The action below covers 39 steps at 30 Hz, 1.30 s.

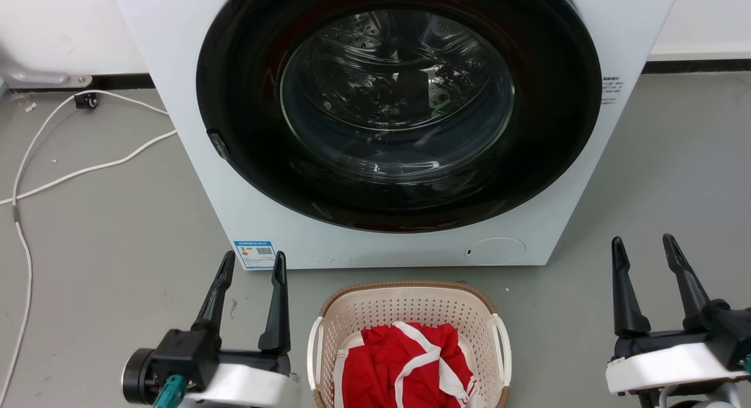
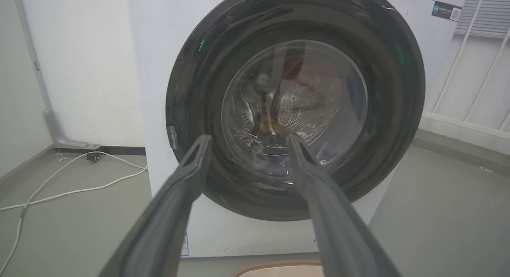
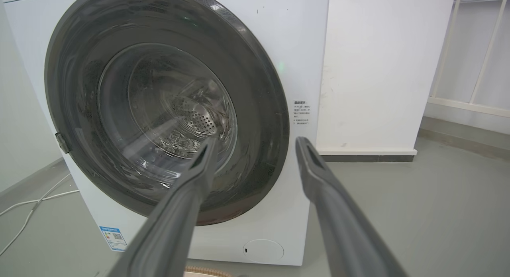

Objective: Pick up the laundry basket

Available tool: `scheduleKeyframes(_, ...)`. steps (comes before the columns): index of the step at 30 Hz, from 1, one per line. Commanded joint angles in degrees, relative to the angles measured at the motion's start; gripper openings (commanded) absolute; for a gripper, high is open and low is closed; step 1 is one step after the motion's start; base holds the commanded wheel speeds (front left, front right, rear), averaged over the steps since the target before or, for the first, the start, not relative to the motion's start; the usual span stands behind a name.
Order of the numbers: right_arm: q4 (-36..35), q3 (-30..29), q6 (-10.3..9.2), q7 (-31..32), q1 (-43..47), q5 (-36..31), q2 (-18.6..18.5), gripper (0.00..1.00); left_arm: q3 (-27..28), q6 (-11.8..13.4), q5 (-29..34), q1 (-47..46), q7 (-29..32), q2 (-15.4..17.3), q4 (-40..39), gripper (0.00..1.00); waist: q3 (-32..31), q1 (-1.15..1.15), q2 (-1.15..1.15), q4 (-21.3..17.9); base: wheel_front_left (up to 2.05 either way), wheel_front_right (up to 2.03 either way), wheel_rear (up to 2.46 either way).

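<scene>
Left gripper (image 1: 254, 256) stands just beside the laundry basket (image 1: 410, 290), off its left handle (image 1: 313, 349), jaws wide and empty. Right gripper (image 1: 642, 239), equally spread and empty, sits well off the basket's right handle (image 1: 503, 349). Both point past the basket at the washing machine (image 1: 193, 132) behind it, so each must likely swing inward, the left being nearer.

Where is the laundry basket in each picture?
Head view: laundry basket at bottom centre, red cloth inside.
Left wrist view: a sliver of its rim at the bottom edge, near centre.
Right wrist view: a rim sliver at the bottom edge, left of centre.
Shared landmark: the washing machine, behind the basket in every view.
</scene>
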Motion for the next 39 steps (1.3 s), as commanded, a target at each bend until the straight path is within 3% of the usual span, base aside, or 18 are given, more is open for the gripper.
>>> scheduleKeyframes(1,0.1,-0.4,-0.02,-0.5,0.4,1.5,0.0,1.00,1.4,-1.5,-0.4,0.7,-0.6,-1.1,-0.3,1.00,0.1,0.00,0.00,0.0,0.00,0.00,0.00)
scheduleKeyframes(2,0.6,-0.7,-0.02,-0.7,0.4,3.7,0.0,1.00,2.3,-2.7,-0.5,0.9,-0.7,-1.5,-0.3,1.00,0.1,0.00,0.00,0.0,0.00,0.00,0.00)
scheduleKeyframes(6,0.8,-0.6,-0.02,-1.1,0.1,2.3,0.0,1.00,4.8,-7.3,1.3,1.8,-1.1,-3.0,0.2,1.00,0.4,0.00,0.00,0.0,0.00,0.00,0.00)
scheduleKeyframes(14,0.9,-0.5,-0.03,-1.8,0.2,-0.7,0.0,1.00,7.8,-12.0,3.9,2.7,-1.9,-4.9,1.7,1.00,0.7,0.00,0.00,0.0,0.00,0.00,0.00)
scheduleKeyframes(23,1.2,0.1,-0.03,-2.7,0.7,-4.3,0.0,1.00,7.6,-13.4,8.7,3.0,-2.8,-5.5,2.6,1.00,0.6,0.00,0.00,0.0,0.00,0.00,0.00)
scheduleKeyframes(39,1.8,-0.2,-0.03,-2.6,-0.2,-3.1,0.0,1.00,8.2,-13.9,8.0,2.3,-2.8,-5.7,3.3,1.00,0.8,0.00,0.00,-0.1,0.00,0.00,0.00)
